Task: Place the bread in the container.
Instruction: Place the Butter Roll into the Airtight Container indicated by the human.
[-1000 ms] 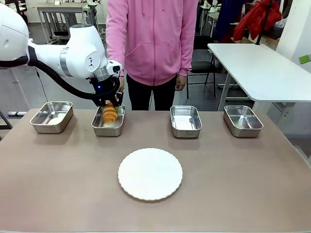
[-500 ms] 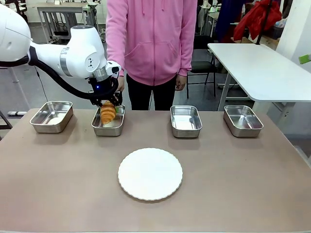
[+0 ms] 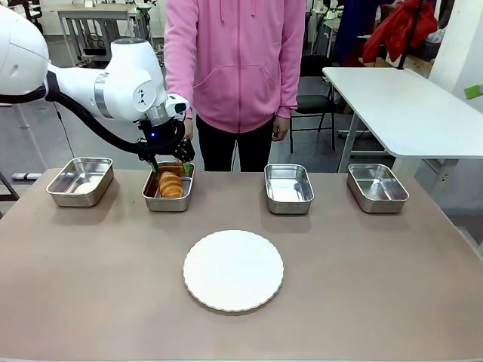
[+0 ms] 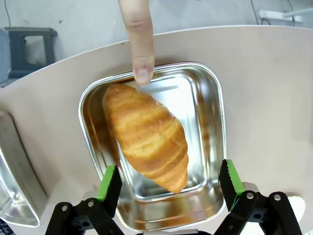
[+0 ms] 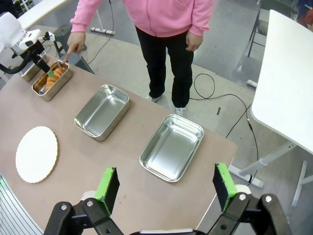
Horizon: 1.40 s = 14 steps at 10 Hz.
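The bread [image 3: 171, 185], a golden-brown croissant, lies flat inside the container [image 3: 167, 207], the second steel pan from the left. My left gripper [image 3: 167, 167] hangs just above it, open, its green pads clear of the croissant. In the left wrist view the bread [image 4: 146, 137] rests diagonally in the container [image 4: 215, 98], between and below my left gripper's [image 4: 168, 181] spread fingers. A person's finger [image 4: 139, 44] points down at the pan's far rim. My right gripper [image 5: 165, 180] is open, holding nothing, high over the table's right end.
A round white plate [image 3: 233, 270] lies mid-table toward me. Three more steel pans stand in the same row: one at far left [image 3: 80, 181] and two to the right [image 3: 288, 188] [image 3: 376, 187]. A person in a pink hoodie [image 3: 238, 68] stands at the far edge.
My left gripper has opened and let go of the bread, which dropped from hanging upright between the fingers to lying flat in the pan. The arm has barely moved.
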Tool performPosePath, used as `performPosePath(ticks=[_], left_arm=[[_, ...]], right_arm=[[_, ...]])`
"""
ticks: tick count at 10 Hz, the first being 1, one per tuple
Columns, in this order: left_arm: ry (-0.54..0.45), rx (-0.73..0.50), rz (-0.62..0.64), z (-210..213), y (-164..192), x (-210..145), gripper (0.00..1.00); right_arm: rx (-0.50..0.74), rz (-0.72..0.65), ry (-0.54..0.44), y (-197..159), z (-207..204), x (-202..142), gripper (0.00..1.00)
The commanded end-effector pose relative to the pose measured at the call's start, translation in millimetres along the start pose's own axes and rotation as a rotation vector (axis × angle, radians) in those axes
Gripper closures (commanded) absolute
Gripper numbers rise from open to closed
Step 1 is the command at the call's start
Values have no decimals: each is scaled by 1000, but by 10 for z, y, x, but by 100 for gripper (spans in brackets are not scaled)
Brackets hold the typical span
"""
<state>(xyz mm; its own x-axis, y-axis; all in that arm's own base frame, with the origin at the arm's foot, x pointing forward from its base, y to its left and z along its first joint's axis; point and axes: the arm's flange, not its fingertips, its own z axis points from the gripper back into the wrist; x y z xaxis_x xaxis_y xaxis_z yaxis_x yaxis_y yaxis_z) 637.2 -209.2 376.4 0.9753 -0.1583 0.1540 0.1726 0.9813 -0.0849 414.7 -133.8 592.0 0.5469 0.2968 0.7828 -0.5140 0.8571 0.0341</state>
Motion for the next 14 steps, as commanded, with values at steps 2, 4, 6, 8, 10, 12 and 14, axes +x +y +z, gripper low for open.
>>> performPosePath(ticks=[2,4,6,8,10,12,14], left_arm=[[-4,0,-1,-3,7,0,0],[-4,0,-1,-3,7,0,0],[1,-1,-3,-6,-20,-3,0],[-52,2,-3,338,-75,-431,0],[-90,-31,-48,631,-96,-886,0],[-118,-11,-54,881,-227,-1419,0],[-165,40,-38,1030,-307,-1924,0]], right_arm=[[16,10,-25,-12,5,1,0],[16,10,-25,-12,5,1,0],[16,10,-25,-12,5,1,0],[16,10,-25,-12,5,1,0],[16,10,-25,-12,5,1,0],[16,10,-25,-12,5,1,0],[16,10,-25,-12,5,1,0]])
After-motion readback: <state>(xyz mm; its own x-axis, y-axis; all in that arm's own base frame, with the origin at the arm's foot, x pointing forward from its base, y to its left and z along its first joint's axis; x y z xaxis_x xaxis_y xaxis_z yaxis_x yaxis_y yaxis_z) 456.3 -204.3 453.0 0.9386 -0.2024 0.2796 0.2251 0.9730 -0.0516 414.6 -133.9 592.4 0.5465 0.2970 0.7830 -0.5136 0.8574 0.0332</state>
